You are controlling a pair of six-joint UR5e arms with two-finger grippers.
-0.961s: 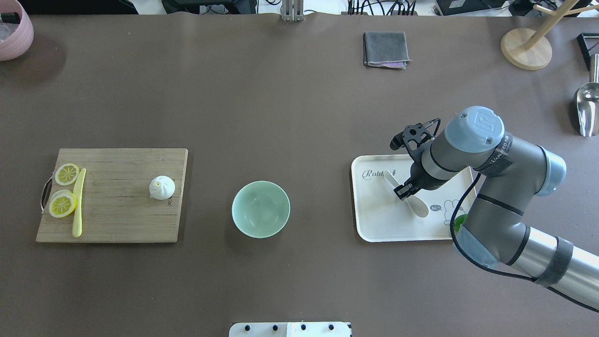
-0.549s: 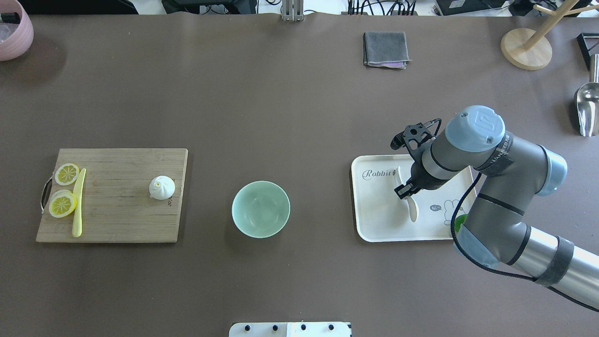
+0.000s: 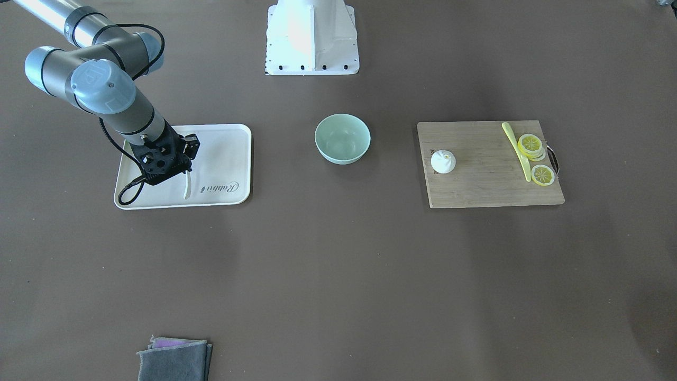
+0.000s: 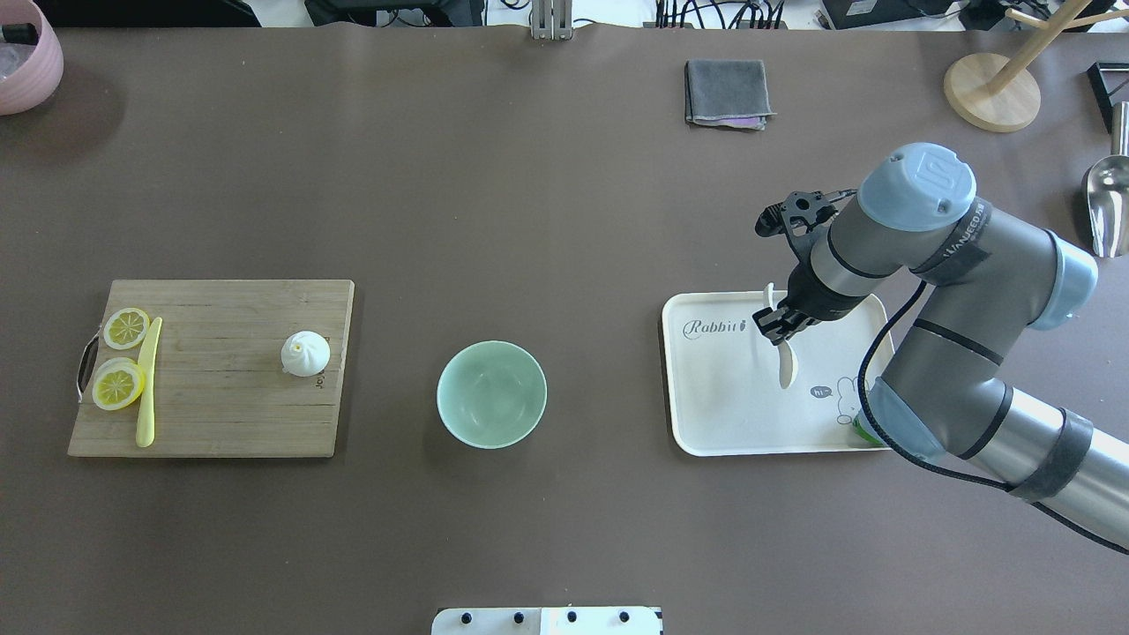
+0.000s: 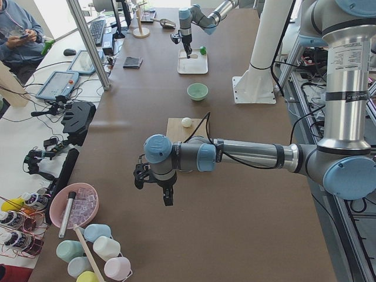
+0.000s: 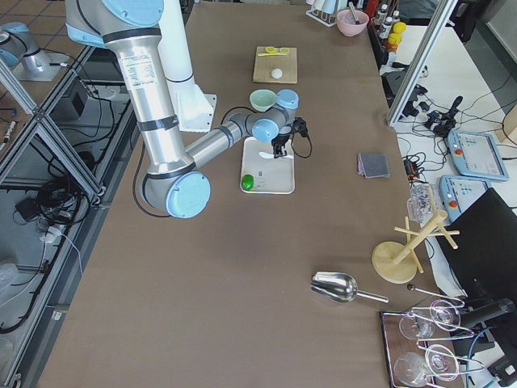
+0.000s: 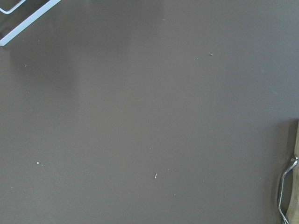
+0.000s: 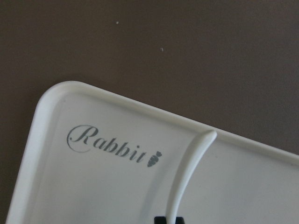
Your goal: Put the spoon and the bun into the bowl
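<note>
My right gripper (image 4: pixel 776 324) is shut on the handle of the white spoon (image 4: pixel 787 366) and holds it over the cream tray (image 4: pixel 714 414), roughly level. The right wrist view shows the spoon's handle (image 8: pixel 187 177) reaching from the jaws over the tray (image 8: pixel 93 186). The mint-green bowl (image 4: pixel 491 393) stands empty at mid-table. The white bun (image 4: pixel 305 353) sits on the wooden cutting board (image 4: pixel 220 406) at the left. My left gripper (image 5: pixel 166 197) shows only in the exterior left view, hanging over bare table; I cannot tell if it is open.
Lemon slices (image 4: pixel 119 385) and a pale-yellow knife (image 4: pixel 147 388) lie on the board's left end. A grey cloth (image 4: pixel 726 93), a pink bowl (image 4: pixel 22 62), a wooden stand (image 4: pixel 992 93) and a metal scoop (image 4: pixel 1104 207) sit along the far edge.
The spoon lay flat on the tray; it then turned onto its edge in the right gripper. The gripper has now risen and moved away from the robot with it.
</note>
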